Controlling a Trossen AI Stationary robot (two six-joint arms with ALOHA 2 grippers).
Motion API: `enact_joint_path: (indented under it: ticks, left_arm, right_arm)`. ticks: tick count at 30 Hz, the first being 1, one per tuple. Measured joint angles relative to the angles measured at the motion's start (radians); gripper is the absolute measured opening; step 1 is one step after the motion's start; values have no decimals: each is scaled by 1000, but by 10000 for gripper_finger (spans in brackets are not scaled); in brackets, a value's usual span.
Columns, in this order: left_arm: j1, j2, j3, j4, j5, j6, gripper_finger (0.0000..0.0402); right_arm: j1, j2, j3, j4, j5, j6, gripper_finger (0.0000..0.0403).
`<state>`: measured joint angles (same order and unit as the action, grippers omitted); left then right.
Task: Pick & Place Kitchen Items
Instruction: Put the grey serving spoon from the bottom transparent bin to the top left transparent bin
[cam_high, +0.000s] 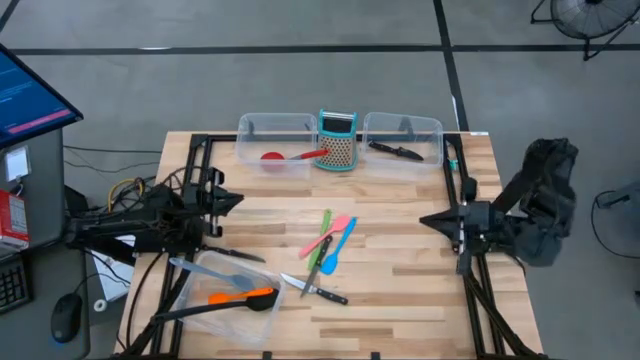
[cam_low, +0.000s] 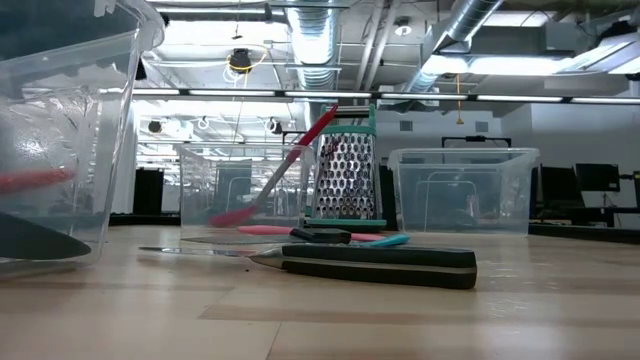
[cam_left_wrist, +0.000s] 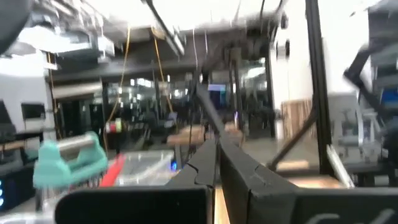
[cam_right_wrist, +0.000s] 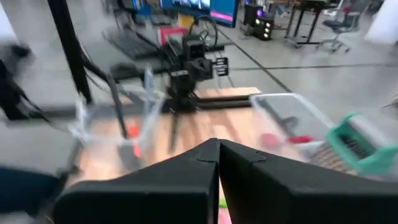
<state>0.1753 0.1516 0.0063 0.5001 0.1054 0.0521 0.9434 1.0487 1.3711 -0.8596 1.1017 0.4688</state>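
Observation:
Loose kitchen items lie flat at the table's middle: a green spatula (cam_high: 326, 221), a pink one (cam_high: 326, 238), a blue one (cam_high: 336, 250) and a black-handled knife (cam_high: 316, 291), which also shows close up in the low view (cam_low: 372, 265). A red spoon (cam_high: 292, 156) leans in the far left tub (cam_high: 275, 130). Another knife (cam_high: 396, 151) lies in the far right tub (cam_high: 404, 128). An orange spatula (cam_high: 240, 296) lies in the near left tub (cam_high: 205, 268). My left gripper (cam_high: 238, 200) (cam_left_wrist: 217, 146) is shut at the table's left side. My right gripper (cam_high: 424, 218) (cam_right_wrist: 219, 144) is shut at the right side, apart from the items.
A teal-framed metal grater (cam_high: 338, 140) stands upright between the two far tubs. The arms' black frames run along the table's left and right edges. Bare wood lies between the middle items and my right gripper. A monitor (cam_high: 30, 95) stands off the table's left.

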Motion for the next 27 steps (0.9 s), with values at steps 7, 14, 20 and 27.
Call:
enact_joint_path:
  ticks: [7, 14, 20, 27]
  left_arm:
    - [0, 0, 0, 170, 0, -149, 3]
    - [0, 0, 0, 216, 0, -166, 3]
    - [0, 0, 0, 243, -2, -175, 3]
    - [0, 0, 0, 245, 50, -265, 3]
  right_arm:
    - [-13, -222, -513, 612, -56, -130, 2]
    - [-74, -355, -859, 1244, -291, -431, 1]
    - [-146, -435, -1003, 1482, -395, -529, 1]
    - [-207, -476, -1086, 1498, -498, -565, 0]
